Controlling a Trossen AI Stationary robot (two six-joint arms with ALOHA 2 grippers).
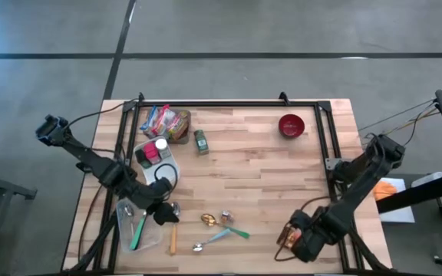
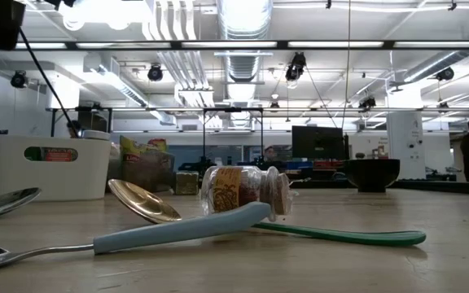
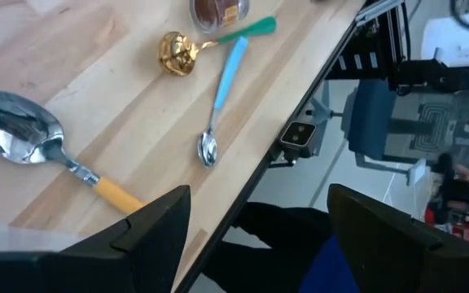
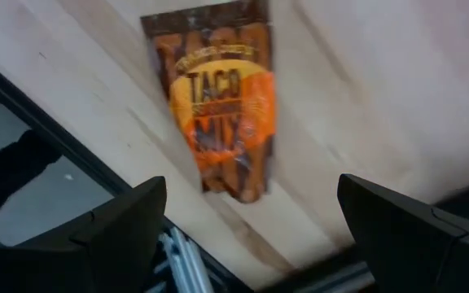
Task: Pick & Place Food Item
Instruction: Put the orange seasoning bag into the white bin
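An orange taco mix packet (image 4: 222, 130) lies flat on the wooden table near its front right corner (image 1: 285, 235). My right gripper (image 1: 296, 244) hangs just above it, pointing down and open. In the right wrist view my right gripper (image 4: 251, 244) has one finger on either side of the packet's near end, and it touches nothing. My left gripper (image 1: 162, 210) hovers open at the front left. In its wrist view my left gripper (image 3: 259, 236) looks slantwise over the spoons and the table's front edge.
A small spice jar (image 2: 243, 189) lies on its side beside a gold spoon (image 3: 177, 53) and a blue-handled spoon (image 3: 222, 89), with a yellow-handled spoon (image 3: 23, 134) farther left. Snack bags (image 1: 166, 121), a jar (image 1: 200, 142), a white bin (image 1: 153, 153) and a clear tray (image 1: 139, 226) stand at the left. A red bowl (image 1: 291, 125) sits far right.
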